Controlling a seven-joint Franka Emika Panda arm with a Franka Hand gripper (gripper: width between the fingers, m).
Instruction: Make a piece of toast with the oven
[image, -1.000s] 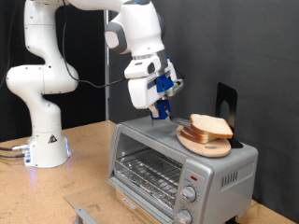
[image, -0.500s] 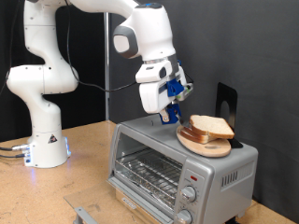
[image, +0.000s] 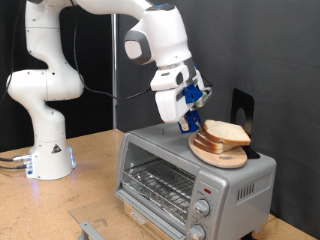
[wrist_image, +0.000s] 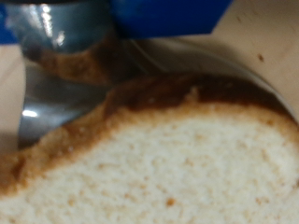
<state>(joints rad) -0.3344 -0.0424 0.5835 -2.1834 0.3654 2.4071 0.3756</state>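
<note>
A stack of toast (image: 227, 133) slices lies on a round wooden plate (image: 213, 153) on top of the silver oven (image: 165, 160), at the exterior view's right. My gripper (image: 191, 122), with blue fingers, hangs tilted just left of the toast, close to its edge, a little above the oven's top. It is partly closed and holds a shiny metal tool. In the wrist view the toast (wrist_image: 168, 159) fills most of the picture, pale crumb with a brown crust, with a blue finger (wrist_image: 173, 14) above it and the shiny metal tool beside it.
The oven's wire rack (image: 155, 185) shows in its front, with round knobs (image: 202, 210) at its right. A black upright stand (image: 242, 108) is behind the plate. The white arm base (image: 45, 150) stands on the wooden table (image: 60, 205) at the exterior view's left.
The gripper has moved to the exterior view's right and slightly down, from over the oven's left part to right beside the toast. The top slice of toast has risen slightly; the plate has not moved.
</note>
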